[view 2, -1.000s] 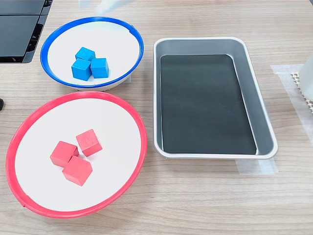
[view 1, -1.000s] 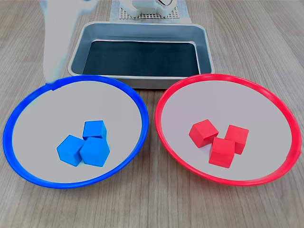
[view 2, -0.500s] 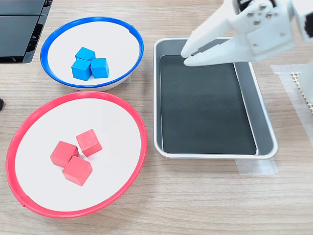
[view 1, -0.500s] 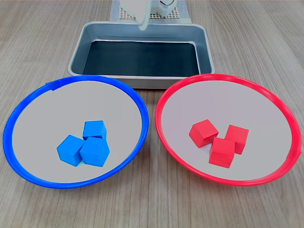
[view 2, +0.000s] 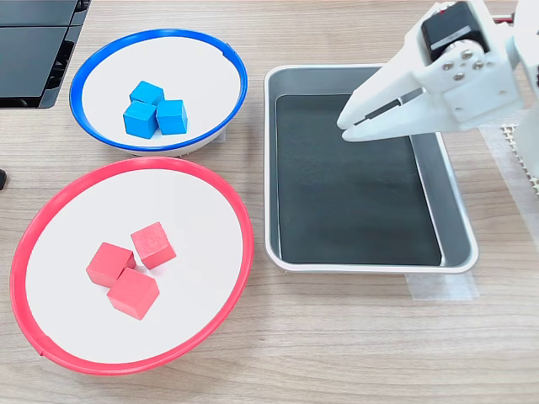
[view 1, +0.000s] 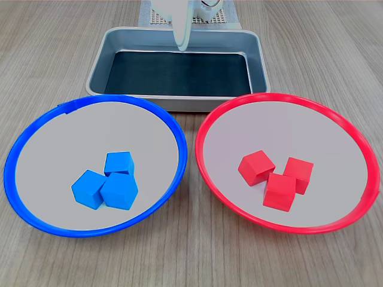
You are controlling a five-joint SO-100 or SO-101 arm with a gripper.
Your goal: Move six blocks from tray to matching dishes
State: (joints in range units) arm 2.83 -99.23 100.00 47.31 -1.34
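So, arm swing is done: a second ago the gripper (view 2: 347, 126) was a blur over the far edge of the blue dish (view 1: 24, 149); half a second ago it had crossed to the tray (view 2: 455, 219), and now it has pulled a bit further toward the base, hanging over the tray's black floor with nothing in it. Jaws nearly together in the second exterior view, just a thin slit at the tips, empty. In the first exterior view I only see the white tip (view 1: 181, 36) dipping over the tray's far wall.

Nothing else has moved across the frames:
- blue blocks (view 1: 106, 180): three, clustered and touching, in the blue dish, on the first exterior view's left.
- red blocks (view 1: 276, 176): three, bunched together in the red dish (view 1: 353, 140), on the first exterior view's right. In the second exterior view one red block sits slightly apart at the corner; can't tell if it touches.
- tray: no blocks in it, bare floor in both exterior views.

My read: all six are sorted by colour, so the task looks complete. The arm seems to be retracting to rest rather than going for another pick, as the tray has nothing left to grab. Only thing I'd watch is the tip clipping the tray wall on the way home. Desk otherwise unchanged.
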